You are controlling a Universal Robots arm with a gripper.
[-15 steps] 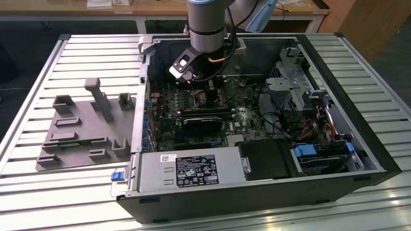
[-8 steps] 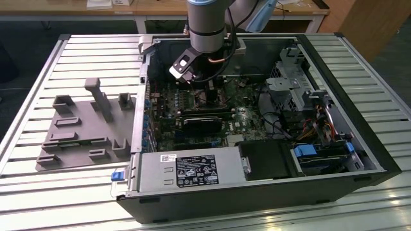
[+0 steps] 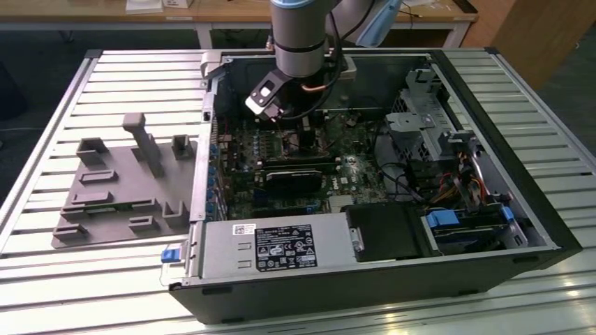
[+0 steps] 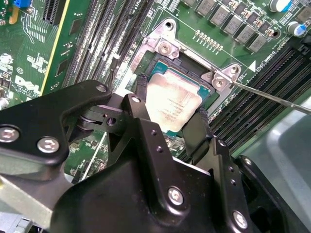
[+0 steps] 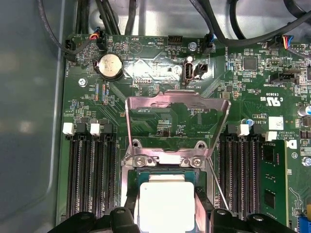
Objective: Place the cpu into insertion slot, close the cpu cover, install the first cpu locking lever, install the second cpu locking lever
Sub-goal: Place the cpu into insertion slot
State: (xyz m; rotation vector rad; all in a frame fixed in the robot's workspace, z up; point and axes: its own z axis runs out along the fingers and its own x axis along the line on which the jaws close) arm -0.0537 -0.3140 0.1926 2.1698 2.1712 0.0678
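The cpu (image 4: 175,99) is seen lying in the insertion slot (image 4: 181,62), and the gripper (image 4: 169,109) is closed on it, with one finger set against each of two opposite edges. The cpu cover (image 5: 177,97) is stood upright at the slot's edge. In the exterior view the gripper is found inside the computer case (image 3: 535,241) — the power supply (image 3: 270,248) at its 6 o'clock, a grey fixture plate (image 3: 112,202) at 9 o'clock.

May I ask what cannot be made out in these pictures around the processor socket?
1. First wrist view: the picture's edge cuts off the small square silver-topped cpu.
2. Second wrist view: the black gripper covers one side of the square metal-rimmed insertion slot, so seating is unclear.
3. Exterior view: the gripper hides both.
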